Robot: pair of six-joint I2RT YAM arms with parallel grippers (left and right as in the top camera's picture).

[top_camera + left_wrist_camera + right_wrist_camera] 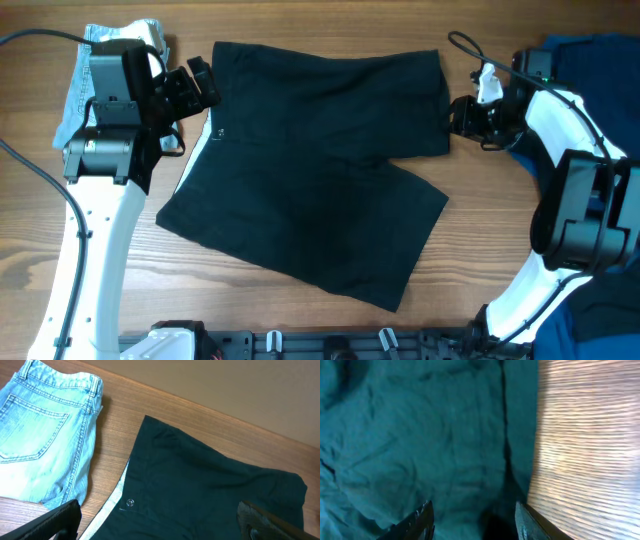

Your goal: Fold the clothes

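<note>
Closest to the robot is the wooden table [250, 305]. A little further in lie the black shorts [310, 170], spread out flat in the middle of it. The waist end is on the left. It has a pale strip [116, 495] along it and a small snap button [130, 503]. The two legs point to the right, one nearer and one further back, and they spread apart a bit.

The right gripper [462, 115] sits at the end of the further leg. Its fingers [415, 522] are about half way apart. The edge of the dark cloth lies under them, but I do not see them pinching it. The left gripper [200, 85] hangs over the far corner of the waist. It is opened as wide as it goes and has nothing in it.

Further back on the left lie pale blue jean shorts [45, 435], just beside the black ones. I cannot tell if they are folded. At the far right there is a dark blue cloth [590, 55], partly under the right arm.

I think the folding of the black shorts is only at the start. They look laid out flat, with no part folded over yet. One leg has to go over the other, and then the shorts have to be folded in half.
</note>
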